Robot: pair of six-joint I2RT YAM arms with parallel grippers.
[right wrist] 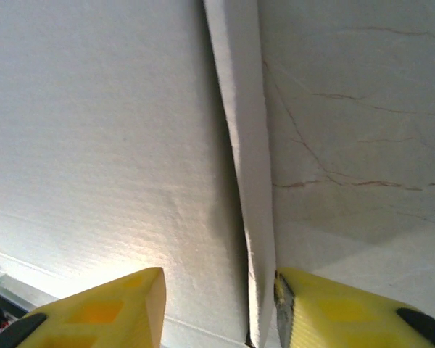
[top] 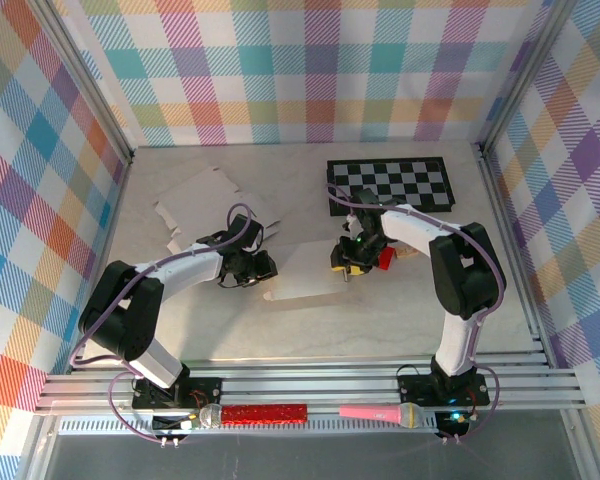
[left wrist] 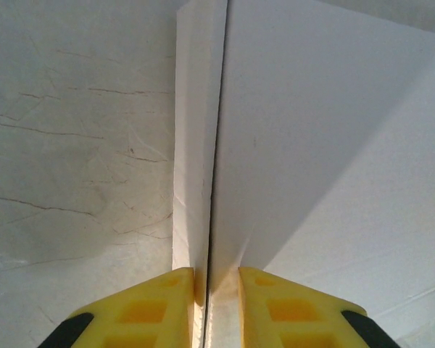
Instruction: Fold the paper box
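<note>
The left end effector (left wrist: 216, 281) has its yellow fingers (left wrist: 152, 308) part open around an upright flap at one edge of the white, partly flattened paper box (left wrist: 326, 145). The right end effector (right wrist: 219, 283) has its fingers spread apart. The raised flap at the box's other edge stands just beside one finger, unpinched. Seen from above, the box lies on the pale marbled counter (top: 380, 325) between both arms. A black-and-white chequered mat (top: 390, 183) lies back right and loose white cardboard pieces (top: 208, 205) back left.

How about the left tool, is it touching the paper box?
Touching. The left wrist view shows the left tool with one yellow finger against the raised edge of the paper box.
</note>
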